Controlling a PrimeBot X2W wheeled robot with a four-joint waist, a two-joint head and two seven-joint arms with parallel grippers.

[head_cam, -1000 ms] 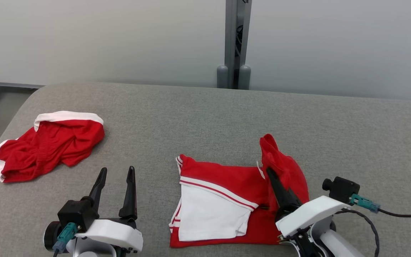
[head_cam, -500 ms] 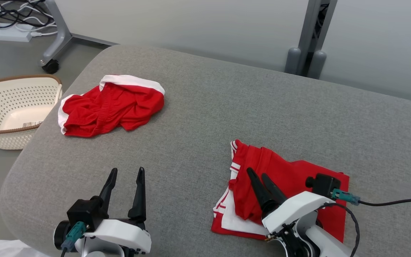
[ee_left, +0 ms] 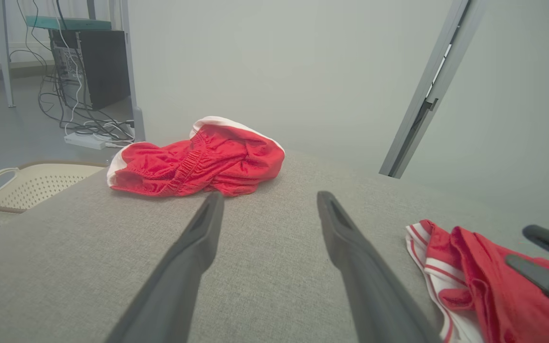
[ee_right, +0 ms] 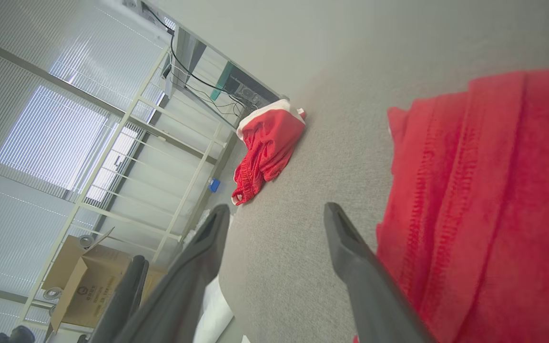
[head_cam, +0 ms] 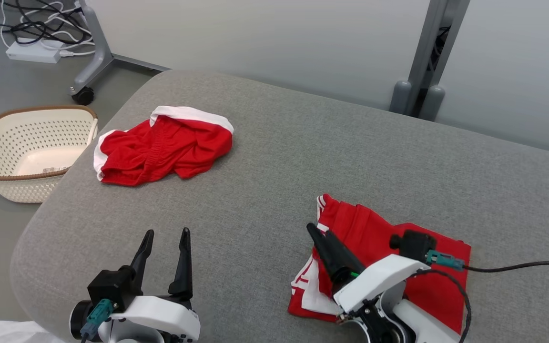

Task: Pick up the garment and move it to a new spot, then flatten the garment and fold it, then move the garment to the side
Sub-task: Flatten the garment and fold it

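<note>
The garment (head_cam: 389, 238) is red with white striped trim and lies folded on the grey padded table (head_cam: 274, 157), near its front right. My right gripper (head_cam: 319, 232) hovers over the garment's left edge, open, with nothing between its fingers. The right wrist view shows the same open right gripper (ee_right: 277, 209) beside the red garment (ee_right: 484, 190). My left gripper (head_cam: 167, 233) stands open over bare table near the front left. In the left wrist view the left gripper (ee_left: 270, 196) is empty, with the garment (ee_left: 465, 267) at the right.
A second red garment with white trim (head_cam: 165, 145) lies crumpled at the table's far left. A cream perforated basket (head_cam: 31, 147) stands on the floor left of the table. Cables and a power strip (head_cam: 34, 50) lie behind it; a grey post (head_cam: 427, 71) rises at the back.
My right gripper has opened and let go of the red flap, which now lies folded over the white part. The camera has turned left, bringing the basket into view.
</note>
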